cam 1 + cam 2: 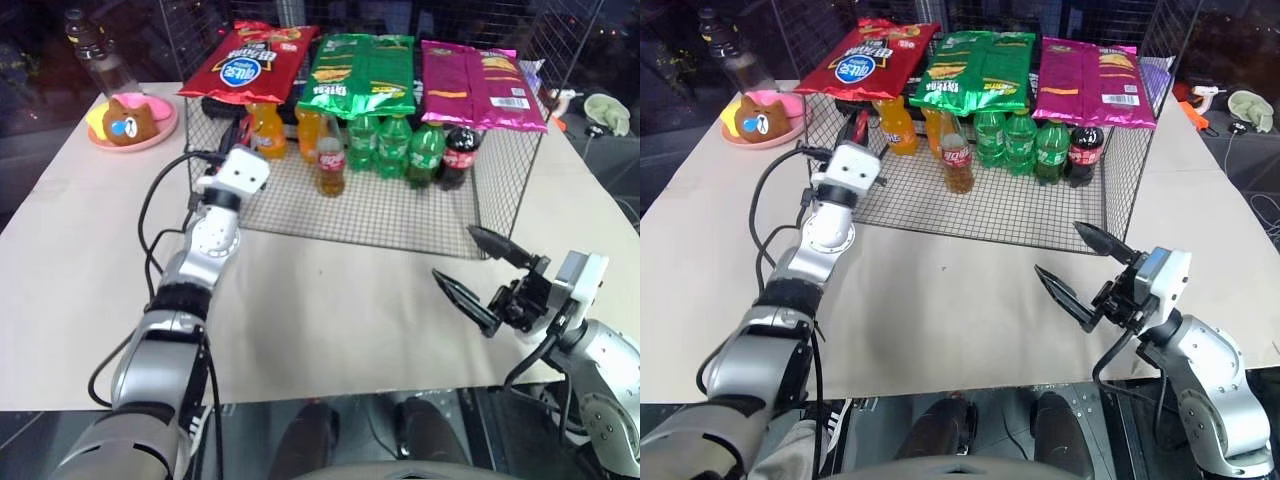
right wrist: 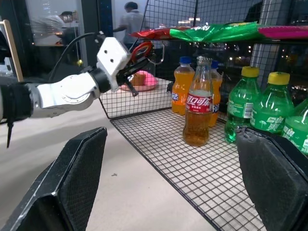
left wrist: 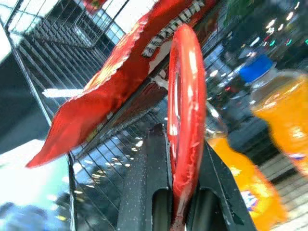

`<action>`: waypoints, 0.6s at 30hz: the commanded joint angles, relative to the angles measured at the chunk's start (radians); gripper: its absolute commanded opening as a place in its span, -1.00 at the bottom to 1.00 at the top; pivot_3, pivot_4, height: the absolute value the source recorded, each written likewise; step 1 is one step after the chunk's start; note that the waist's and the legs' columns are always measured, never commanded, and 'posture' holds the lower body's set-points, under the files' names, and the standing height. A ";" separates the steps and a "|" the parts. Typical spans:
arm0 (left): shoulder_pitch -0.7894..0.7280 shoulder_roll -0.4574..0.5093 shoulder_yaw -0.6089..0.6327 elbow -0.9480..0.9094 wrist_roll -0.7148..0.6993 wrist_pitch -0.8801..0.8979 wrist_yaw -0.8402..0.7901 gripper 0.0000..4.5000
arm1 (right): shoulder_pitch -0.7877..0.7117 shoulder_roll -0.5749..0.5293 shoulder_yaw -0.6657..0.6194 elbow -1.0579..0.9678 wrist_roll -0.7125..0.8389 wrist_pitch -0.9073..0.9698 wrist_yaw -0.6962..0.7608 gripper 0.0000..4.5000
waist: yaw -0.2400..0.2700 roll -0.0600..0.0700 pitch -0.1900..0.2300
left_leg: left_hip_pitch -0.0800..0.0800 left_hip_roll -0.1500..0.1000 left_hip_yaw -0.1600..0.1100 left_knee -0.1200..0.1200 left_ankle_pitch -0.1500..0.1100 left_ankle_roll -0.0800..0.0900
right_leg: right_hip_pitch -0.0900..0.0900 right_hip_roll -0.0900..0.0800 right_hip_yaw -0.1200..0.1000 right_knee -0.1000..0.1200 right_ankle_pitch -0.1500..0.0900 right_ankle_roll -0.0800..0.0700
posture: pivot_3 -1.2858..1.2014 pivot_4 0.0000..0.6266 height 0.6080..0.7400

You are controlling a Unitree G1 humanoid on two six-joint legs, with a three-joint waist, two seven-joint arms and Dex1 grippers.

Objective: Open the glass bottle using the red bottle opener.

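The glass bottle [image 1: 331,165], amber with a red label, stands upright on the wire rack's floor [image 1: 400,215], in front of the orange sodas. My left gripper [image 2: 137,62] is raised at the rack's left front corner and is shut on the red bottle opener [image 3: 185,115]. The opener's oval loop sticks out past the black fingers [image 3: 147,183], and it hangs left of the bottle, well apart from it. My right gripper [image 1: 470,265] stands open and empty over the table, in front of the rack's right end, its fingers pointing towards the bottle [image 2: 198,113].
Orange soda bottles [image 1: 266,128], green bottles [image 1: 395,145] and a dark cola bottle [image 1: 461,155] fill the back of the rack. Snack bags [image 1: 362,72] lie on its top. A pink plate [image 1: 100,137] with a bear toy and a plastic bottle [image 1: 95,55] sit far left.
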 commanded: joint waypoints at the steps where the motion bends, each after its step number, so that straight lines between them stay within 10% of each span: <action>1: 0.100 -0.014 0.054 -0.308 -0.268 0.132 -0.190 -0.96 | -0.006 -0.003 -0.004 -0.009 0.014 -0.012 0.016 0.92 | 0.001 0.000 0.000 | 0.000 0.000 0.000 0.000 0.000 0.000 | 0.000 0.000 0.000 0.000 0.000 0.000 | 0.03 -0.52 1.00; 9: 0.242 -0.069 0.004 -0.834 -0.997 0.766 -0.597 -0.96 | -0.068 0.009 0.059 0.042 0.075 0.173 -0.059 0.92 | 0.003 0.000 -0.001 | 0.001 0.000 -0.001 0.002 0.000 0.000 | 0.002 -0.001 0.000 0.001 0.000 0.000 | 0.03 -0.52 1.00; 18: 0.171 -0.076 -0.001 -0.707 -1.210 1.101 -0.962 -0.96 | -0.299 -0.009 0.203 0.087 0.115 0.551 -0.186 0.92 | -0.007 0.002 -0.001 | 0.004 0.000 0.001 0.003 0.001 -0.001 | 0.002 0.003 0.002 0.005 0.000 0.000 | 0.03 -0.52 1.00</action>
